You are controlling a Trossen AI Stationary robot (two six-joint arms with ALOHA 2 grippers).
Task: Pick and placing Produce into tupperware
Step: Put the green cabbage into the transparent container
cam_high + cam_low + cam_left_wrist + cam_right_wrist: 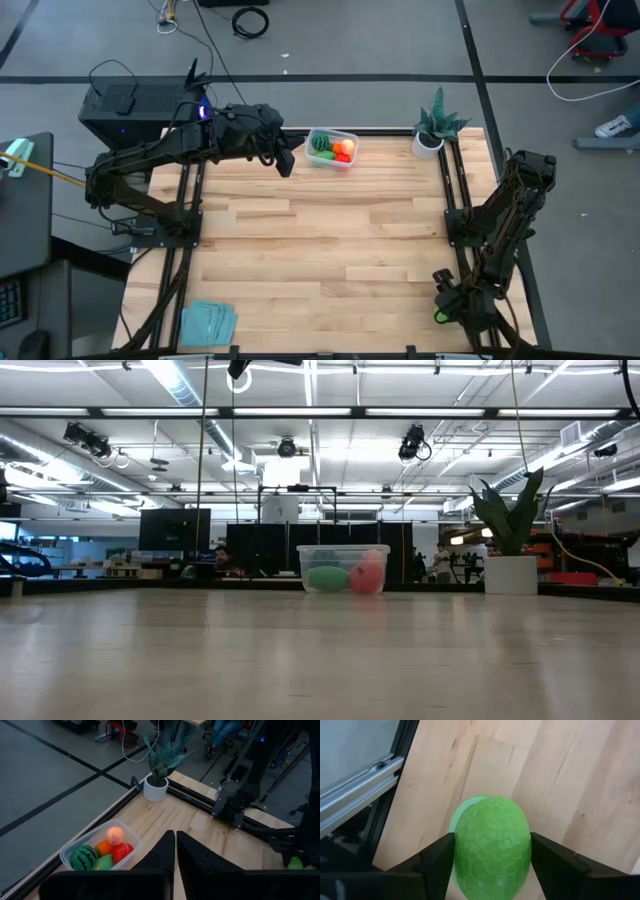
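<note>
Presently noted, near to far, all places taken from the tupperware [332, 148].

Far from the tupperware, at the near right corner of the worktop [320, 250]: right pincer [491, 862], grasping a bright green, pebbled produce piece [490, 854] between its two dark fingers [436, 860], above the bare wood. Same green piece seen as a small spot at the arm's tip in the high view [440, 316].

Near left corner, well apart from the tupperware: teal folded cloth [208, 322], lying flat.

Just left of the tupperware, raised above the worktop: left pincer [175, 851], clenched, fingers pressed together with nothing between them; seen in the high view at [287, 160].

Tupperware itself: upright at the far edge of the worktop, lid off. Inside: striped dark green round piece [83, 858], red piece [121, 852], orange piece [104, 847], peach-coloured ball [115, 835] resting on top, and a yellow-green piece [102, 863] at the near wall. Contents touching one another.

Right of the tupperware, at the far right corner: spiky green plant in a white pot [432, 130], upright.
</note>
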